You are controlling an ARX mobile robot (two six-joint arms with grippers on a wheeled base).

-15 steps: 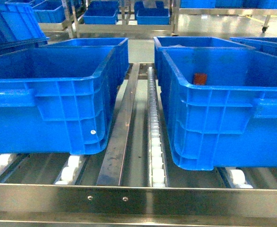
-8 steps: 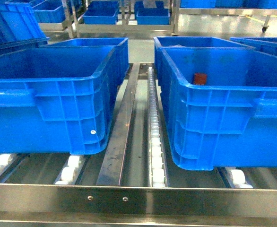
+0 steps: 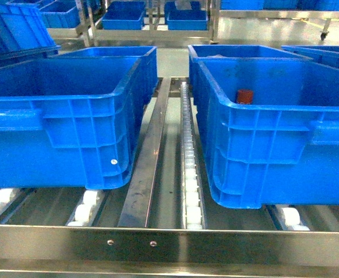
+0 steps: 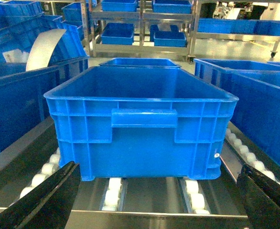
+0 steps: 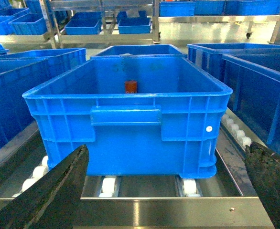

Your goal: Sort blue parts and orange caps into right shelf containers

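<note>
Two large blue crates sit side by side on a roller shelf [image 3: 185,145]. The right crate [image 3: 273,145] holds one orange cap [image 3: 244,96], standing upright far back inside it; the left crate [image 3: 59,127] shows no contents from these angles. Both the left gripper [image 4: 154,200] and the right gripper [image 5: 168,191] hang near the shelf's front rail, jaws spread wide, holding nothing.
</note>
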